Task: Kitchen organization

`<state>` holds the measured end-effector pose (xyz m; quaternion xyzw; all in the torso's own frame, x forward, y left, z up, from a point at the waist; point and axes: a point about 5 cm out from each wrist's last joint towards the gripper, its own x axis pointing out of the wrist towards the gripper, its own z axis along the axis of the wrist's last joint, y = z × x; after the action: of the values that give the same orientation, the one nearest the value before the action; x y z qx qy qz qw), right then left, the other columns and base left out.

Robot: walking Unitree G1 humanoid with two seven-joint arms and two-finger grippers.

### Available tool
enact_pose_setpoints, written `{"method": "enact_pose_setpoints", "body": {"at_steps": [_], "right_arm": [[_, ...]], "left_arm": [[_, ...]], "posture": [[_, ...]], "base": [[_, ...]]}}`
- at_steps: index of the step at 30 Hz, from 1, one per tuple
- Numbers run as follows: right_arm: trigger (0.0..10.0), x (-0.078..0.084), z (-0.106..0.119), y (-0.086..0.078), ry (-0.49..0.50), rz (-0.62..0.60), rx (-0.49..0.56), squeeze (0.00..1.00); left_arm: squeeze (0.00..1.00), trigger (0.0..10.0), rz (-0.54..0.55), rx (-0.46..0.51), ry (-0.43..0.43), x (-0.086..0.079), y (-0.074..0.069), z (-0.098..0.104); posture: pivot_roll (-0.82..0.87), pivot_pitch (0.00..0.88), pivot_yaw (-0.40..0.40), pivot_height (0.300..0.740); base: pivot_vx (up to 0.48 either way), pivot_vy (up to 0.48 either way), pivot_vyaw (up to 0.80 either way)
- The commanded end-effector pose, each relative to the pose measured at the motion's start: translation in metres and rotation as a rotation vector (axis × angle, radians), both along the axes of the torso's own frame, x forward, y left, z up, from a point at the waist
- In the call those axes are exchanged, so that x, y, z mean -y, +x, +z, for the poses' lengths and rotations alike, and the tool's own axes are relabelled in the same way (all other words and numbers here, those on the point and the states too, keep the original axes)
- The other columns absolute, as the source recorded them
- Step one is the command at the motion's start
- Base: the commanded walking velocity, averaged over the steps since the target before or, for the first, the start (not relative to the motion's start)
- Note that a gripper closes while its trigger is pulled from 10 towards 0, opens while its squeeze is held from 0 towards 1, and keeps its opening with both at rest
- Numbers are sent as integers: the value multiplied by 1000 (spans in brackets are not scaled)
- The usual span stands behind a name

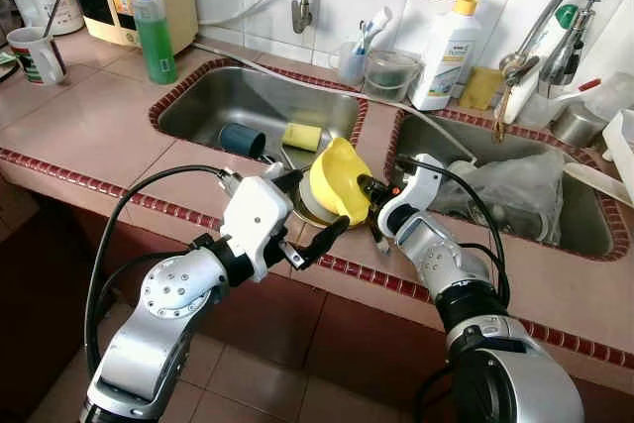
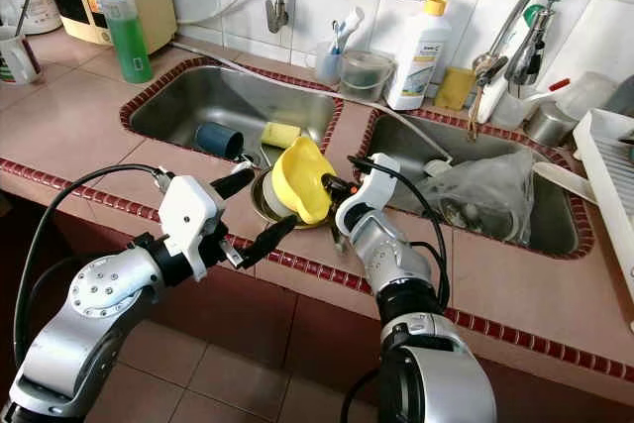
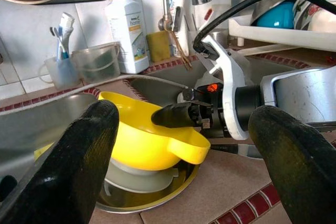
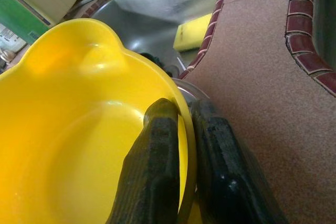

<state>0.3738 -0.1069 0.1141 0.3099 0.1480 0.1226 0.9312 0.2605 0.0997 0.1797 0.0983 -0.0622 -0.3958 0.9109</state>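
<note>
Right wrist view: right end effector [image 4: 184,129] clamps the yellow bowl's [image 4: 79,119] rim.

My right gripper [image 1: 365,188] is pinched on the rim of the yellow bowl [image 1: 335,180], one finger inside and one outside, tilting it. My left gripper [image 1: 315,207] sits just beside the bowl, fingers spread wide, touching nothing.
</note>
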Motion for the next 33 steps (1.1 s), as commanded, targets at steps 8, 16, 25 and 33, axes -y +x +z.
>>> {"method": "enact_pose_setpoints", "body": {"at_steps": [8,16,25,33], "right_arm": [[10000,1,8,4,0,-13,38,0],[10000,3,20,6,121,-2,121,0],[10000,2,31,5,229,40,192,0],[10000,3,30,5,231,40,199,0]], "left_arm": [[0,10000,-11,8,0,3,-3,3],[0,10000,-12,7,-1,3,-3,4],[0,10000,-9,6,-3,3,-3,5],[0,10000,-6,5,-4,3,-3,4]], "posture": [[165,0,-86,740],[164,0,-83,740],[165,0,-84,740],[167,0,-86,740]], "base": [[0,0,0],[0,0,0],[0,0,0],[0,0,0]]}}
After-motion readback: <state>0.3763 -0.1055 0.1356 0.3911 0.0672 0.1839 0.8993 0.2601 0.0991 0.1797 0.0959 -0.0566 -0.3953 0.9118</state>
